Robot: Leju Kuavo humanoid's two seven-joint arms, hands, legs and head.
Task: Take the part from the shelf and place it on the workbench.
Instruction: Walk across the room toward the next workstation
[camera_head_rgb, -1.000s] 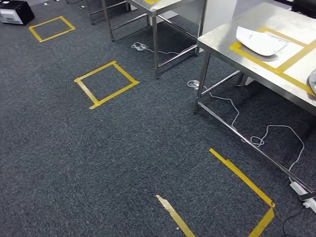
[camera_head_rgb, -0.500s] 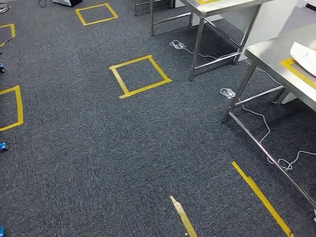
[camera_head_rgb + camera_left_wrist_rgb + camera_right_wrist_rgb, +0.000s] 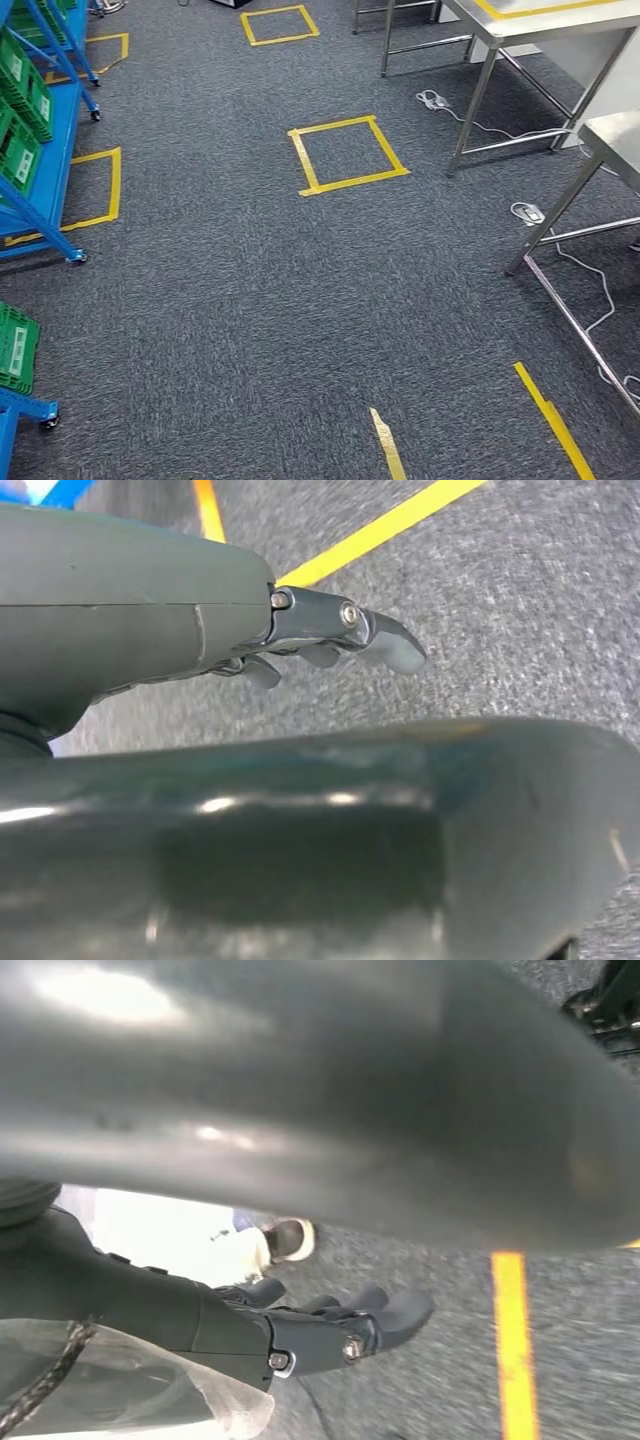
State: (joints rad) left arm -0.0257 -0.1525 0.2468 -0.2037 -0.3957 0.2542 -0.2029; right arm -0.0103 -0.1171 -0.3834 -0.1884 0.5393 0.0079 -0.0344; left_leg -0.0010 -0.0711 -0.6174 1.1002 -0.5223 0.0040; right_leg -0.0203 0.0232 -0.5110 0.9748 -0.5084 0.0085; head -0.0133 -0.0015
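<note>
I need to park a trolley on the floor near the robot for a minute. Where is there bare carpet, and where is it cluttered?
The widest bare carpet lies between the blue shelf and the steel tables, around the yellow tape square. It is crowded beside the shelf's wheeled legs and green bins, and under the tables, where white cables trail.

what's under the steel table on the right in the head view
Under the steel table: dark carpet, a white cable trailing to a small white adapter by its leg. The frame edge cuts off the rest.
</note>
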